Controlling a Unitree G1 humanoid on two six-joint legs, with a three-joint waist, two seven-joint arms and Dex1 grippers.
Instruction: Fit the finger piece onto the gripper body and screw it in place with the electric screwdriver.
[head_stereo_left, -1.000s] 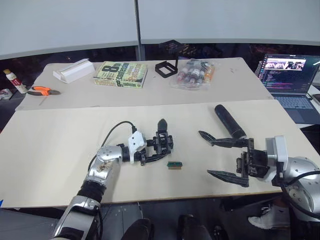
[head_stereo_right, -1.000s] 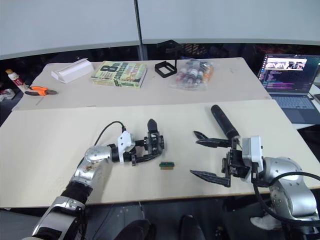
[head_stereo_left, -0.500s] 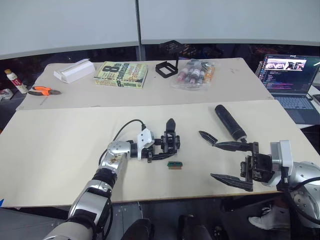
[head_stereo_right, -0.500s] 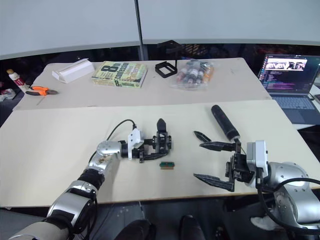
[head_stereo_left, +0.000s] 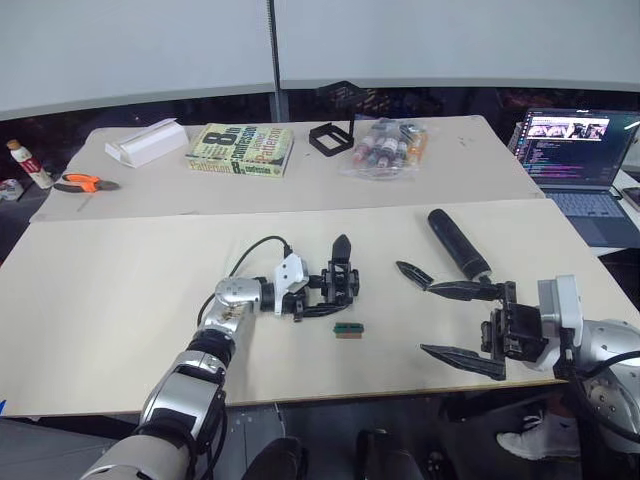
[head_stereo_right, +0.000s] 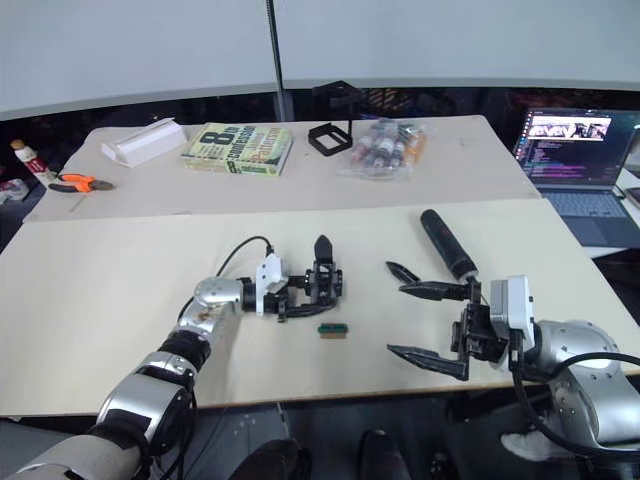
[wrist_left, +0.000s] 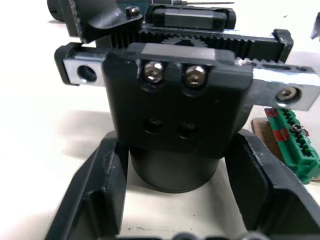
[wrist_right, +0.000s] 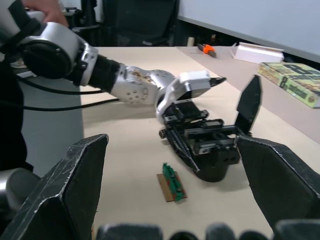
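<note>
Two claws show in the left eye view. At the middle, the left claw (head_stereo_left: 322, 294) pinches the gripper body (head_stereo_left: 340, 283) on the counter (head_stereo_left: 100, 280). At lower right, the right claw (head_stereo_left: 447, 318) is spread wide, with the electric screwdriver (head_stereo_left: 457, 243) lying just above it.

In the left wrist view, the gripper body sits between the fingers (wrist_left: 95, 190), maybe touching both. A green block (wrist_left: 295, 150) lies at the right edge.

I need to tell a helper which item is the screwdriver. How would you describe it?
On the near beige table, look toward the robot's right side, just beyond the open right gripper. The electric screwdriver lies there: a thick black cylinder, far bigger than the small loose pointed black finger piece beside it.
</note>
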